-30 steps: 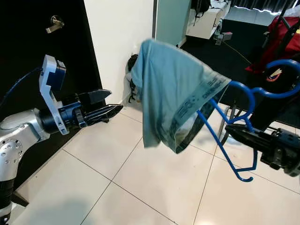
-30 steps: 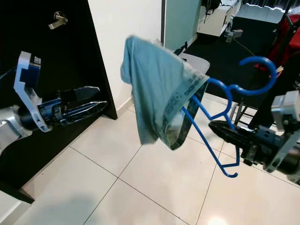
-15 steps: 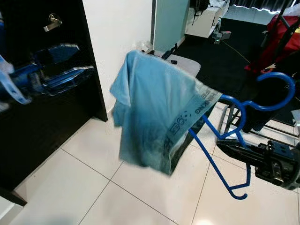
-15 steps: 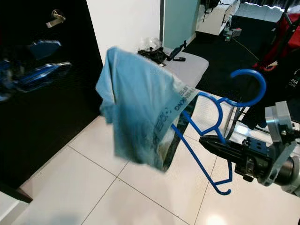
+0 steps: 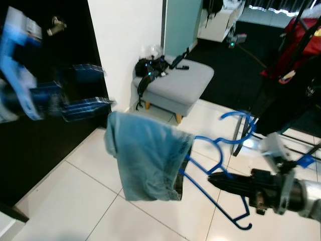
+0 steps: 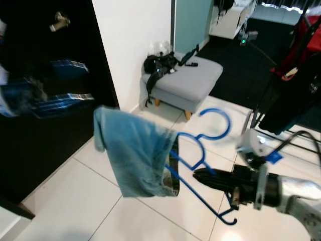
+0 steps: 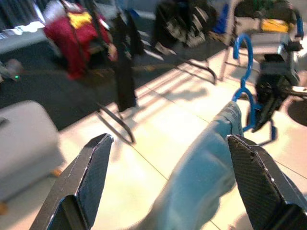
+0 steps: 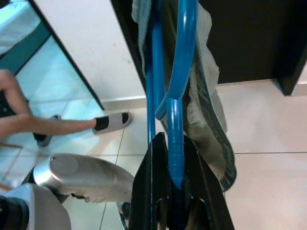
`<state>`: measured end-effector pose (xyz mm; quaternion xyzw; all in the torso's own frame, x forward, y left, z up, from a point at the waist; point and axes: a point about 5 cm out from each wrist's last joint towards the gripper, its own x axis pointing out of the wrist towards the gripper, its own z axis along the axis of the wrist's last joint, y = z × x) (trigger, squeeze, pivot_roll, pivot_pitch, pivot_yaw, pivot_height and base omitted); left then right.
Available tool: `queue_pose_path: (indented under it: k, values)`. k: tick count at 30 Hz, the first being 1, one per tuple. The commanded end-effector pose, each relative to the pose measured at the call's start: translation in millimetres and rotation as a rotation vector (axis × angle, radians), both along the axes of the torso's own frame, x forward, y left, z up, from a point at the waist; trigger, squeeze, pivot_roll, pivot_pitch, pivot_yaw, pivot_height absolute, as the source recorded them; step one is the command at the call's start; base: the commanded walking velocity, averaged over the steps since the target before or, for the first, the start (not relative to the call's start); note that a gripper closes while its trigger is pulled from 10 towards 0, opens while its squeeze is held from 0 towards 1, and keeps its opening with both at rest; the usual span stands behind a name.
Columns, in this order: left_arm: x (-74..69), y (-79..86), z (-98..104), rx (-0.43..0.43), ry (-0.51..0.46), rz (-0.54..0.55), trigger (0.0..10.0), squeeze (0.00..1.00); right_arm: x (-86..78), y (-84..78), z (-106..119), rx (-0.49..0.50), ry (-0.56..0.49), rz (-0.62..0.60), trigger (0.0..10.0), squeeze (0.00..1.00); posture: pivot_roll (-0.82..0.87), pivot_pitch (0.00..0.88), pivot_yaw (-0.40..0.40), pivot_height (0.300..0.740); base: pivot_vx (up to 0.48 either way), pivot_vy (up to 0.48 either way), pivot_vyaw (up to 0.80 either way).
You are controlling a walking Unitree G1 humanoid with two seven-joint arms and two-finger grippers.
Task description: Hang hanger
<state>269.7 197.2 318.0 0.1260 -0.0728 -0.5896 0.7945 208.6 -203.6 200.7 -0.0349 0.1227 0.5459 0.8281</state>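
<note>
White tile floor (image 5: 75,201); right gripper (image 5: 216,179) clamps blue hanger (image 5: 220,150) (shirt-draped).

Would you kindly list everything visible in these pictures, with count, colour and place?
Hanger: one, blue, held over the tiled floor.
Cloth: one, light blue, draped on the hanger.
Stool: one, grey, by the white wall.
Bag and small items: black, on the stool.
Door: one, black, metal handle, robot's left.
Garments: red and black, on a rack, far right.
Floor: white tiles.
Person's leg and foot: in a shoe, in the right wrist view.
Left gripper: open, raised beside the door.
Right gripper: shut on the hanger.
</note>
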Motion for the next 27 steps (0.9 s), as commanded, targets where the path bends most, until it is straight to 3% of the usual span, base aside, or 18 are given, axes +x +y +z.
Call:
queue_pose_path:
  k: [1,6,8,9,12,15,19,25,26,27]
  values:
    - [-0.9,-6.8,-6,0.032,0.005,-0.030,10.0,0.00,-0.7,5.0,0,-0.016,-0.018,0.031,10.0,0.00,-0.03,0.079,0.014,0.740,0.000,0.000,0.00]
    - [-2.0,-12.0,-14,0.130,0.041,-0.098,10.0,0.00,1.4,8.5,-3,-0.075,-0.034,0.059,10.0,0.00,-0.02,0.073,0.026,0.740,0.000,0.000,0.00]
    - [-4.5,-14.6,-23,0.243,0.076,-0.159,10.0,0.00,4.8,13.0,-3,-0.121,-0.061,0.081,10.0,0.00,-0.02,0.073,0.029,0.740,0.000,0.000,0.00]
    - [-4.5,-14.6,-23,0.243,0.076,-0.159,10.0,0.00,4.8,13.0,-3,-0.121,-0.061,0.081,10.0,0.00,-0.02,0.073,0.029,0.740,0.000,0.000,0.00]
    - [1.8,-11.4,-36,0.390,0.086,-0.147,10.0,0.00,8.6,18.7,-3,-0.167,-0.091,0.111,10.0,0.00,-0.02,0.074,0.038,0.740,0.000,0.000,0.00]
    - [1.8,-11.4,-36,0.390,0.086,-0.147,10.0,0.00,8.6,18.7,-3,-0.167,-0.091,0.111,10.0,0.00,-0.02,0.074,0.038,0.740,0.000,0.000,0.00]
    - [5.9,-8.6,-46,0.528,0.072,-0.132,10.0,0.00,12.4,20.6,-4,-0.208,-0.110,0.126,10.0,0.00,-0.02,0.073,0.042,0.740,0.000,0.000,0.00]
    - [8.9,-9.5,-47,0.551,0.071,-0.125,10.0,0.00,15.1,21.8,-5,-0.224,-0.122,0.129,10.0,0.00,-0.02,0.075,0.046,0.740,0.000,0.000,0.00]
    - [8.1,-11.2,-52,0.567,0.082,-0.132,2.4,0.00,16.2,23.0,-4,-0.223,-0.131,0.127,10.0,0.00,-0.02,0.077,0.048,0.740,0.000,0.000,0.00]
    - [8.1,-11.2,-52,0.567,0.082,-0.132,2.4,0.00,16.2,23.0,-4,-0.223,-0.131,0.127,10.0,0.00,-0.02,0.077,0.048,0.740,0.000,0.000,0.00]
